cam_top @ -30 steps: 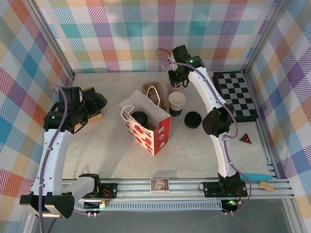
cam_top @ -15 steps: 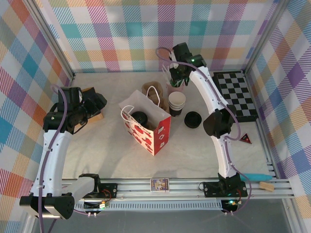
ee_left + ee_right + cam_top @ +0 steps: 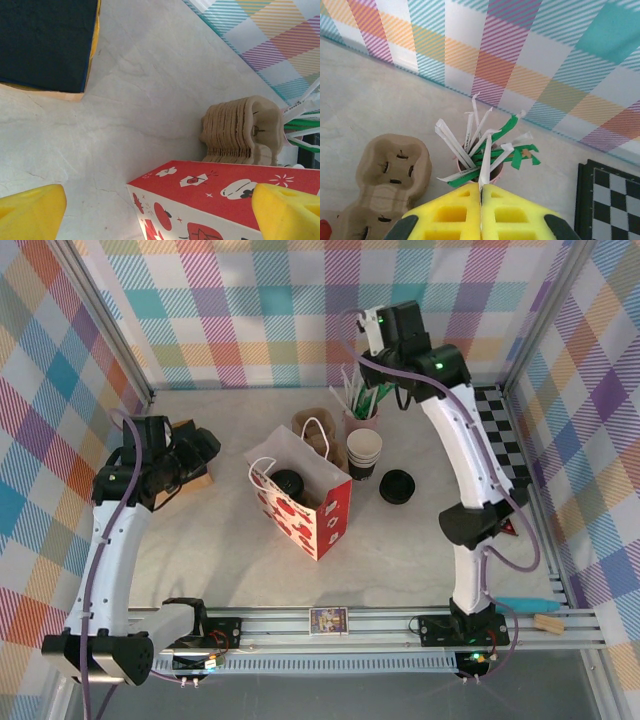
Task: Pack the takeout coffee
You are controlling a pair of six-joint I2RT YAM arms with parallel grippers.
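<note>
Rising from the pink straw cup (image 3: 362,421), right gripper (image 3: 481,186) clamps a white paper-wrapped straw (image 3: 485,150), likely for the red-and-white paper bag (image 3: 325,515); left gripper (image 3: 160,210) gapes.

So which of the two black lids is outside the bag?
The loose lid right of the cup stack; the coffee's lid sits inside the red bag.

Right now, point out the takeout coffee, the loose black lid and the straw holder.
takeout coffee (image 3: 288,482), top view, on its black lid, inside the bag.
loose black lid (image 3: 397,486), top view, its centre.
straw holder (image 3: 361,423), top view, its pink wall.
</note>
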